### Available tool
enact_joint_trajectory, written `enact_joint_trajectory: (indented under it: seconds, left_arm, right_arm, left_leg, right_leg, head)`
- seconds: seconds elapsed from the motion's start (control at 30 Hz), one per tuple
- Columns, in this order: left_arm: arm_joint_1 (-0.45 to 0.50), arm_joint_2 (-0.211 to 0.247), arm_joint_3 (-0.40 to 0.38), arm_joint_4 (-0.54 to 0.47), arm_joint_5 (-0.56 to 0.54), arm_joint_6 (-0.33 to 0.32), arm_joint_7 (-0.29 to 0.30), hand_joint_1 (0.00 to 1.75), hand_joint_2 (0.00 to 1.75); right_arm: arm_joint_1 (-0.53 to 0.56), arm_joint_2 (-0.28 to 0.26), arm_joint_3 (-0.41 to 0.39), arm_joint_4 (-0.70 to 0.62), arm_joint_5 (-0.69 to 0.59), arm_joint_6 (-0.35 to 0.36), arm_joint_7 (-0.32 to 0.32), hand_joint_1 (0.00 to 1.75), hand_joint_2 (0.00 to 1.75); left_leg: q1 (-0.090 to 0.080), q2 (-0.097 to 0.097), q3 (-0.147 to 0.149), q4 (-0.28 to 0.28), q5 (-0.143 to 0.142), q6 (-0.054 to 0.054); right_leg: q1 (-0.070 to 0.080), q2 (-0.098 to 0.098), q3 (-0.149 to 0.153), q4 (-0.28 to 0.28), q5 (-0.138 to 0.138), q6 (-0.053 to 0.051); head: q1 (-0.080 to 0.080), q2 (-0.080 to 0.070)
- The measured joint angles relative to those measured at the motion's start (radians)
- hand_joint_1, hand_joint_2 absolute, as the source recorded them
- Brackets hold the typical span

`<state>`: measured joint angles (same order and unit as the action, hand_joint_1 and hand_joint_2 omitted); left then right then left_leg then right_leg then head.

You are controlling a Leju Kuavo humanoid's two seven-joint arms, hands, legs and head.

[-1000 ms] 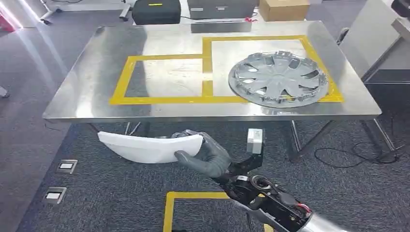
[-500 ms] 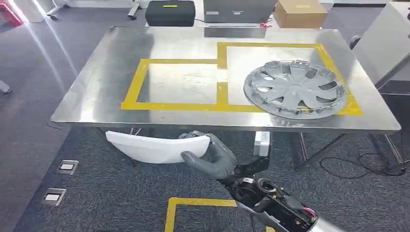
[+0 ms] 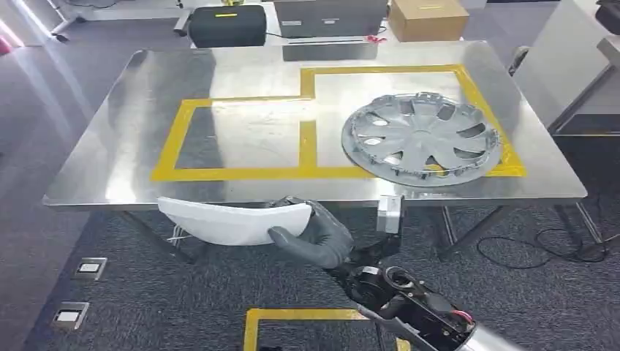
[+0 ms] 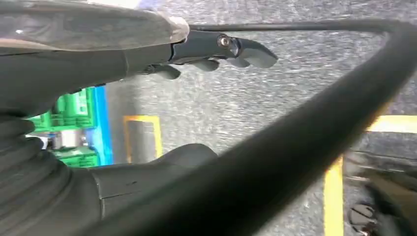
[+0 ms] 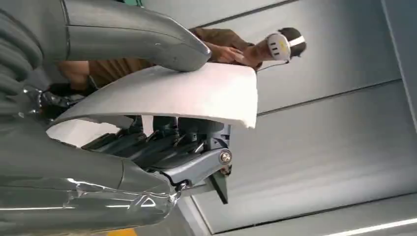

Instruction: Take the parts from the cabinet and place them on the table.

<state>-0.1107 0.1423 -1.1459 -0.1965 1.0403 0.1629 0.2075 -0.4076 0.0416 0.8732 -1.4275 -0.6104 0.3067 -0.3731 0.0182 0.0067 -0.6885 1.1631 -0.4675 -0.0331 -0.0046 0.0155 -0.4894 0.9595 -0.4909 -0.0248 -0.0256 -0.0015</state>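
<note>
Head view shows the white curved part (image 3: 230, 221) carried just in front of the table's near edge and below the tabletop, one end clamped in the right hand (image 3: 313, 232), thumb on the near face and fingers wrapped behind, the rest of the panel sticking out toward the robot's left. From the right wrist view the same part (image 5: 192, 93) sits between the thick grey thumb above and the darker fingers (image 5: 162, 142) beneath, so the hold looks firm. This is the carry-and-place step: the part is out of the cabinet and has reached the table (image 3: 110, 175) but is not yet on it. On the steel top a silver hubcap (image 3: 420, 137) already lies in the right-hand yellow taped box, while the left taped box (image 3: 241, 135) is bare, so that box is probably where this piece belongs. Next the arm needs to lift the part above the table edge, reach forward over the tape, lower it flat inside the left box and only then loosen the fingers, keeping well apart from the hubcap. The left hand (image 4: 216, 51) hangs over the carpet, its fingers seemingly loose and holding nothing, though the turned, blurred wrist picture leaves that uncertain
</note>
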Motion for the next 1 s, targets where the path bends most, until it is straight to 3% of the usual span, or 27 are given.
enact_joint_trajectory:
  seconds: [0.03,0.07,0.1,0.2,0.23,0.27,0.3,0.33,0.4,0.43,0.47,0.57,0.63,0.7,0.77,0.8,0.83,0.9,0.93,0.97,1.0]
  left_arm:
    - [0.0,0.002,0.0,0.0,0.0,0.0,0.0,0.0,1.75]
    - [0.0,0.003,0.0,0.0,0.0,0.0,0.0,0.0,1.75]
    - [-0.002,0.005,0.0,0.0,0.0,0.0,0.0,0.0,1.75]
    - [-0.005,0.005,0.0,0.0,0.0,0.0,0.0,0.0,1.75]
    - [-0.006,0.005,0.0,0.0,-0.001,-0.001,0.0,0.0,1.75]
    - [-0.005,0.003,0.0,0.0,-0.002,-0.001,-0.002,0.0,1.75]
    - [-0.002,0.003,0.0,0.0,-0.004,-0.001,-0.003,0.0,1.75]
    - [-0.002,0.004,0.0,0.0,-0.004,-0.002,-0.004,0.0,1.75]
    - [-0.003,0.004,0.0,0.0,-0.006,-0.003,-0.005,0.0,1.75]
    - [-0.002,0.004,0.0,0.0,-0.007,-0.004,-0.006,0.0,1.75]
    - [-0.001,0.004,0.0,0.0,-0.007,-0.004,-0.006,0.0,1.75]
    - [0.0,0.002,0.0,0.0,-0.008,-0.009,-0.007,0.0,1.75]
    - [-0.003,0.002,0.0,0.0,-0.008,-0.01,-0.007,0.0,1.75]
    - [-0.005,0.002,0.0,0.0,-0.009,-0.01,-0.008,0.0,1.75]
    - [-0.008,0.002,0.0,0.0,-0.01,-0.01,-0.008,0.0,1.75]
    - [-0.008,0.001,0.0,0.0,-0.01,-0.01,-0.008,0.0,1.75]
    - [-0.008,0.0,0.0,0.0,-0.01,-0.01,-0.008,0.0,1.75]
    - [-0.007,0.0,0.0,0.0,-0.01,-0.01,-0.008,0.0,1.75]
    - [-0.005,0.0,0.0,0.0,-0.009,-0.01,-0.008,0.0,1.75]
    - [-0.003,0.0,0.0,0.0,-0.009,-0.008,-0.008,0.0,1.75]
    - [-0.002,-0.001,0.0,0.0,-0.006,-0.006,-0.007,0.0,1.75]
  right_arm:
    - [0.0,0.0,-0.001,0.0,0.0,0.0,0.0,1.31,1.75]
    - [0.0,0.0,-0.001,-0.001,0.0,0.0,0.0,1.31,1.75]
    - [-0.001,0.0,-0.002,-0.001,0.0,0.0,0.0,1.31,1.75]
    - [0.0,0.0,-0.002,-0.006,0.0,0.0,0.0,1.31,1.75]
    - [-0.001,0.0,-0.002,-0.008,0.0,-0.001,0.0,1.31,1.75]
    - [0.0,-0.002,-0.003,-0.012,0.001,-0.004,0.0,1.31,1.75]
    - [-0.001,-0.002,-0.004,-0.015,0.001,-0.005,0.0,1.31,1.75]
    - [0.0,-0.002,-0.005,-0.016,0.001,-0.006,0.0,1.31,1.75]
    - [0.008,-0.006,-0.005,-0.016,0.003,-0.011,0.0,1.31,1.75]
    - [0.012,-0.009,-0.005,-0.016,0.003,-0.011,0.001,1.31,1.75]
    - [0.013,-0.011,-0.006,-0.016,0.003,-0.013,0.001,1.31,1.75]
    - [0.013,-0.012,-0.009,-0.017,0.006,-0.013,0.002,1.31,1.75]
    - [0.013,-0.015,-0.01,-0.02,0.008,-0.014,0.003,1.31,1.75]
    - [0.016,-0.015,-0.012,-0.022,0.009,-0.016,0.002,1.31,1.75]
    - [0.016,-0.015,-0.012,-0.027,0.01,-0.016,0.003,1.31,1.75]
    - [0.014,-0.015,-0.013,-0.03,0.01,-0.015,0.002,1.31,1.75]
    - [0.012,-0.015,-0.014,-0.031,0.01,-0.015,0.002,1.31,1.75]
    - [0.012,-0.015,-0.013,-0.031,0.011,-0.014,0.005,1.31,1.75]
    - [0.014,-0.016,-0.013,-0.031,0.011,-0.014,0.006,1.31,1.75]
    - [0.014,-0.016,-0.013,-0.031,0.011,-0.013,0.006,1.31,1.75]
    - [0.013,-0.016,-0.012,-0.031,0.011,-0.012,0.006,1.31,1.75]
  left_leg:
    - [-0.001,0.0,0.036,-0.097,0.058,0.006]
    - [-0.003,0.0,0.062,-0.179,0.088,0.012]
    - [-0.012,0.0,0.08,-0.185,0.069,0.014]
    - [-0.015,-0.002,0.081,-0.196,0.056,0.025]
    - [-0.006,-0.003,0.089,-0.205,0.055,0.029]
    - [-0.003,-0.002,0.099,-0.213,0.054,0.031]
    - [-0.002,0.0,0.107,-0.216,0.048,0.04]
    - [-0.002,0.0,0.114,-0.216,0.043,0.045]
    - [-0.002,0.0,0.128,-0.216,0.03,0.047]
    - [-0.002,-0.001,0.138,-0.216,0.023,0.046]
    - [-0.001,-0.002,0.15,-0.216,0.014,0.043]
    - [0.001,-0.004,0.19,-0.216,-0.014,0.033]
    - [-0.005,-0.007,0.19,-0.209,-0.023,0.02]
    - [-0.002,-0.003,0.188,-0.218,-0.021,0.011]
    - [0.001,-0.002,0.195,-0.21,-0.037,0.0]
    - [0.0,-0.003,0.175,-0.168,-0.052,-0.004]
    - [0.0,-0.003,0.133,-0.094,-0.08,-0.008]
    - [0.001,-0.003,0.024,0.073,-0.122,-0.013]
    - [0.001,-0.003,-0.014,0.113,-0.116,-0.013]
    - [0.0,-0.003,-0.026,0.101,-0.085,-0.011]
    - [0.0,-0.003,-0.016,0.049,-0.037,-0.008]
  right_leg:
    - [0.0,0.001,0.012,0.0,-0.008,0.002]
    - [0.0,0.001,0.016,-0.002,-0.016,0.006]
    - [0.007,0.002,0.009,-0.001,-0.024,0.013]
    - [0.003,-0.001,0.017,-0.013,-0.031,0.026]
    - [0.008,-0.001,0.023,-0.015,-0.036,0.033]
    - [0.004,-0.003,0.022,0.002,-0.049,0.039]
    - [0.004,-0.005,-0.004,0.061,-0.078,0.041]
    - [0.003,-0.006,-0.051,0.15,-0.116,0.043]
    - [0.002,-0.006,-0.147,0.31,-0.162,0.048]
    - [0.001,-0.006,-0.176,0.341,-0.153,0.05]
    - [-0.002,-0.007,-0.178,0.313,-0.11,0.051]
    - [-0.006,-0.011,-0.098,0.066,0.066,0.049]
    - [-0.001,-0.011,-0.067,0.021,0.045,0.042]
    - [0.005,-0.006,-0.072,0.026,0.041,0.034]
    - [-0.004,-0.005,-0.054,0.008,0.042,0.022]
    - [-0.005,-0.005,-0.048,0.002,0.04,0.018]
    - [-0.005,-0.007,-0.045,0.0,0.038,0.012]
    - [-0.003,-0.008,-0.037,0.0,0.029,0.004]
    - [-0.003,-0.008,-0.033,0.0,0.024,0.003]
    - [-0.003,-0.005,-0.026,0.0,0.019,0.003]
    - [-0.003,-0.003,-0.018,0.0,0.014,0.003]
  head:
    - [-0.005,0.0]
    - [-0.008,0.0]
    - [-0.011,0.0]
    - [-0.005,0.0]
    - [-0.004,0.0]
    - [0.0,0.0]
    - [0.009,0.0]
    - [0.016,0.0]
    - [0.022,0.0]
    - [0.027,0.0]
    - [0.032,0.0]
    - [0.047,0.0]
    - [0.053,0.0]
    - [0.046,0.0]
    - [0.044,0.0]
    - [0.036,0.0]
    - [0.023,0.0]
    - [0.015,0.0]
    - [0.01,0.0]
    - [0.007,0.0]
    - [0.001,0.0]
